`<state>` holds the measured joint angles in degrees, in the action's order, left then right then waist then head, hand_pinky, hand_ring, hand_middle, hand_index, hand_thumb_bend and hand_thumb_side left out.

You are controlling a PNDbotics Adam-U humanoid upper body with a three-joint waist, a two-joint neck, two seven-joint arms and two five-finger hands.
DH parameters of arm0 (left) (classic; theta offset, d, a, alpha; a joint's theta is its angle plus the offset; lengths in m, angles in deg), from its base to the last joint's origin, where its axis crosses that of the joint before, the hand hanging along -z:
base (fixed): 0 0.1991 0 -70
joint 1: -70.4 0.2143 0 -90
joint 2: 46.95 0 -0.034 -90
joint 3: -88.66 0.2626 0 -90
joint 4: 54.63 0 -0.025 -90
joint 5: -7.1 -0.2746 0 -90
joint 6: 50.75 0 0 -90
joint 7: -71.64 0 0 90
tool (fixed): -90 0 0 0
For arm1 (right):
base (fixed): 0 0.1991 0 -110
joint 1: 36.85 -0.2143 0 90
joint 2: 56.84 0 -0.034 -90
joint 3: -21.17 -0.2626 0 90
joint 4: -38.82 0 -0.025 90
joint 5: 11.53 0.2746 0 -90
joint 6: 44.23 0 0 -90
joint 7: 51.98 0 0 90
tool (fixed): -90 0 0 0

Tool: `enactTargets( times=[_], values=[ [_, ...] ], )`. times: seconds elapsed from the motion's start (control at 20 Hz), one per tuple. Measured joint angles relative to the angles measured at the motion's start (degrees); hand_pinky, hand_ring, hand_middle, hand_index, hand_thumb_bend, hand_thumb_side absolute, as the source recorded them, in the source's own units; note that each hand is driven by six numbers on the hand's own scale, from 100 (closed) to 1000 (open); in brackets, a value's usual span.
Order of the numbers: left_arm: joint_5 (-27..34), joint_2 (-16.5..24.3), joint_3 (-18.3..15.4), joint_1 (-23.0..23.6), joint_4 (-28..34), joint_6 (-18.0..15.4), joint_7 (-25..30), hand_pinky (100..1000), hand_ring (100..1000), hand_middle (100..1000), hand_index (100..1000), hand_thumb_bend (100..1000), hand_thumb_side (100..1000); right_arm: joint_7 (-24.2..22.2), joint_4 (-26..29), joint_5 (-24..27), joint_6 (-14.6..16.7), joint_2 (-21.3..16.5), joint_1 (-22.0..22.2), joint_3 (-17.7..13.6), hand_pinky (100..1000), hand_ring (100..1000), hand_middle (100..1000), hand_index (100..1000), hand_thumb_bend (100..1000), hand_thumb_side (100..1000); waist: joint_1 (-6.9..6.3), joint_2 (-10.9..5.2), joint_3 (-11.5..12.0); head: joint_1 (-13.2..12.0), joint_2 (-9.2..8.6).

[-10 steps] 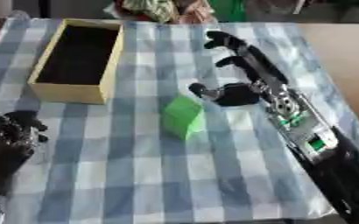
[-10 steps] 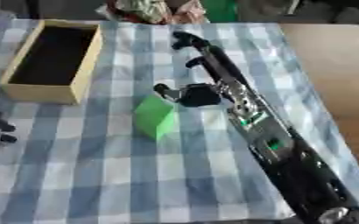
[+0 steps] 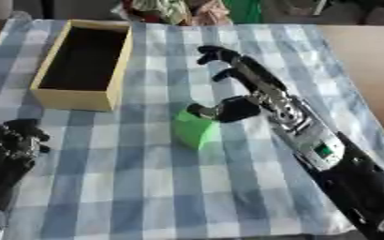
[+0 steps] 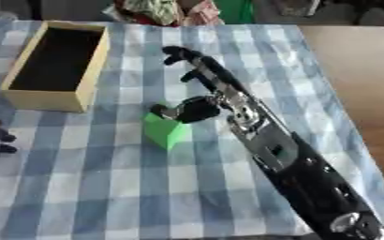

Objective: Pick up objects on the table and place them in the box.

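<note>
Table (image 3: pixel 367 70) under blue-checked cloth (image 3: pixel 146 187); on cloth: open yellow box (image 3: pixel 72 98), green block (image 3: pixel 194 131).

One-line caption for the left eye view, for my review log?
Right hand reaches over the checked cloth, thumb at the green block; the box stands empty.

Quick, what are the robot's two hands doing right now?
Right hand: open, fingers stretched out, thumb at the top of the green block, not holding it.
Left hand: resting at the lower left; open or shut cannot be told.
</note>
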<state>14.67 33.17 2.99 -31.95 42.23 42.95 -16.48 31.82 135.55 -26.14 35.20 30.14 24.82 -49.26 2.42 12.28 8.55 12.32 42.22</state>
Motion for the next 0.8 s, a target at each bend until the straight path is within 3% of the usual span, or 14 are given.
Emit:
enactTargets(
  times=[0.8],
  values=[
    [0.0, 0.0, 0.0, 0.0, 0.0, 0.0, 0.1, 549, 604, 511, 660, 100, 207, -4.5, -1.5, -4.5, -1.1, 0.0, -0.3, 2.7, 753, 1000, 811, 951, 491, 208, 0.24, 0.00, 0.0, 0.2, 0.00]
  ],
)
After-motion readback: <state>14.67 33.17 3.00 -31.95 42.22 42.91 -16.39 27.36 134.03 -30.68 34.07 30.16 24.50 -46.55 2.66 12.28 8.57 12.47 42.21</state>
